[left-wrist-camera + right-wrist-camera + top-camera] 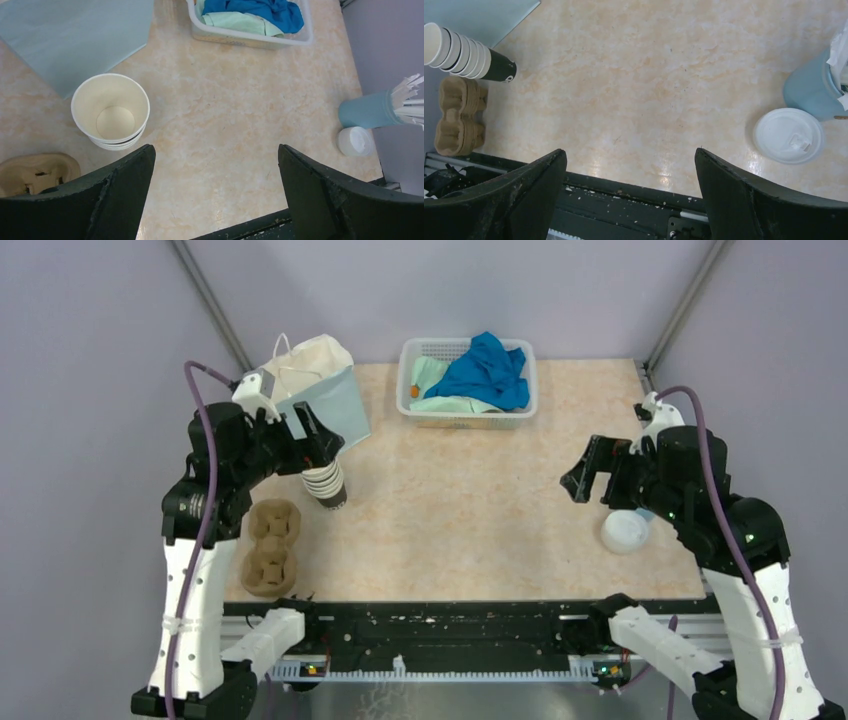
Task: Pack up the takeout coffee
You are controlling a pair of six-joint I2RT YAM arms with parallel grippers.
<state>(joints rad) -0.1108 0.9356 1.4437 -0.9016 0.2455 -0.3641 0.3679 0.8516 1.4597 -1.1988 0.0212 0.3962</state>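
Standing nested at mid-left of the overhead view, the paper cups [325,485] look light and crushable — best pinched gently across the ribbed wall — while the left gripper [215,148] and right gripper [630,151] both gape wide, holding nothing.

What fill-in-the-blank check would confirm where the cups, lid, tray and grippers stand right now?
1. The paper cups are nested in one ___.
2. The white lid lies beside the ___ cup of sticks.
3. The brown tray holds ___ cups.
4. The left gripper and right gripper are both ___ and hold nothing.
Missing words: stack; blue; no; open.
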